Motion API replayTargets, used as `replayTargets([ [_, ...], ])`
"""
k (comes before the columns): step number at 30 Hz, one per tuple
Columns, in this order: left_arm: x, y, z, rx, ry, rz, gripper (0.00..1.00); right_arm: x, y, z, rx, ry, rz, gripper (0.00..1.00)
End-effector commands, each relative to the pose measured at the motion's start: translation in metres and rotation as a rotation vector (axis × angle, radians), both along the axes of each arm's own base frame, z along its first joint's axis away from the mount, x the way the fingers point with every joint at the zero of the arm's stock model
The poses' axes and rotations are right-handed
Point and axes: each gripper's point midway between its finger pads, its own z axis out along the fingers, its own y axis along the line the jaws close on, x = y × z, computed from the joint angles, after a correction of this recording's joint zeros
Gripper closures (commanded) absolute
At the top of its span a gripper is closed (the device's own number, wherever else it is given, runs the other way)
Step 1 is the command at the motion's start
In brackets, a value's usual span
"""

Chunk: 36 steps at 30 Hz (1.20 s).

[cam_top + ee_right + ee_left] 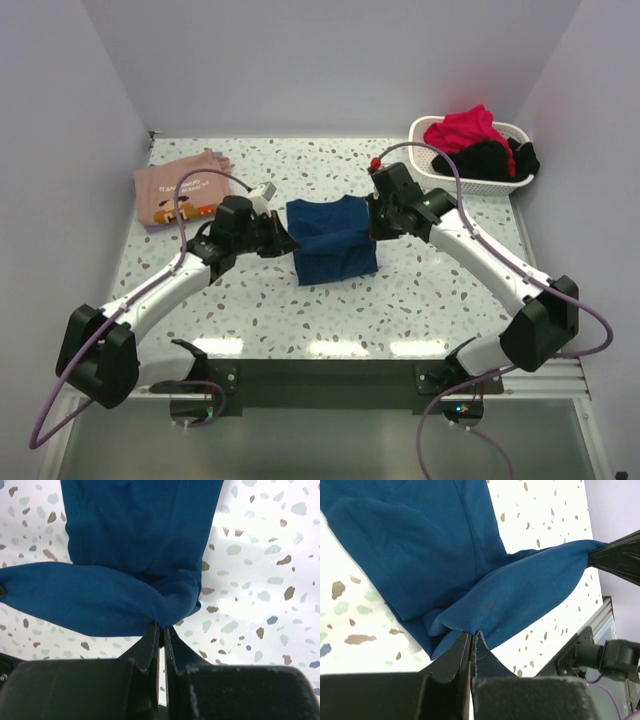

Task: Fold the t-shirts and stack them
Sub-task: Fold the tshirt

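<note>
Where the two arms reach up from the bottom edge of the top view, the left fingers and the right fingers meet the dark blue t-shirt at the centre of the frame, one at each side edge; the shirt lies partly folded on the speckled table. In the left wrist view the left fingers are pinched tight on a bunched fold of blue cloth at lower centre; in the right wrist view the right fingers are clamped on a gathered edge of the same shirt. Farther back, at the upper left of the top view, the salmon-pink t-shirt lies flat, print up, well apart from the blue one; at the upper right a white basket holds a red cloth and a black cloth.
</note>
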Motion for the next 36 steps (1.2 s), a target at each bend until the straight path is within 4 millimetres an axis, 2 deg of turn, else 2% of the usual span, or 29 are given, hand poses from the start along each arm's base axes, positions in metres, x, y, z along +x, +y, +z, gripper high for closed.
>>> replayTargets([
  [1,0.029,-0.002,0.027,-0.031,-0.112,0.019,1.00,0.028,0.003,0.015,0.014,-0.075,0.014,1.00],
  [12,0.062,0.007,0.018,-0.011,-0.107,0.032,1.00,0.066,0.008,0.007,0.009,-0.074,0.017,1.00],
  [19,0.072,0.005,-0.006,0.002,-0.054,0.004,1.00,0.086,0.009,-0.008,-0.005,-0.057,0.014,1.00],
  [27,0.090,0.014,-0.019,0.021,-0.040,0.013,1.00,0.107,0.010,-0.032,-0.027,-0.025,0.013,1.00],
  [36,0.108,0.016,-0.034,0.047,-0.016,-0.012,1.00,0.129,0.010,-0.036,-0.027,-0.021,0.012,1.00],
])
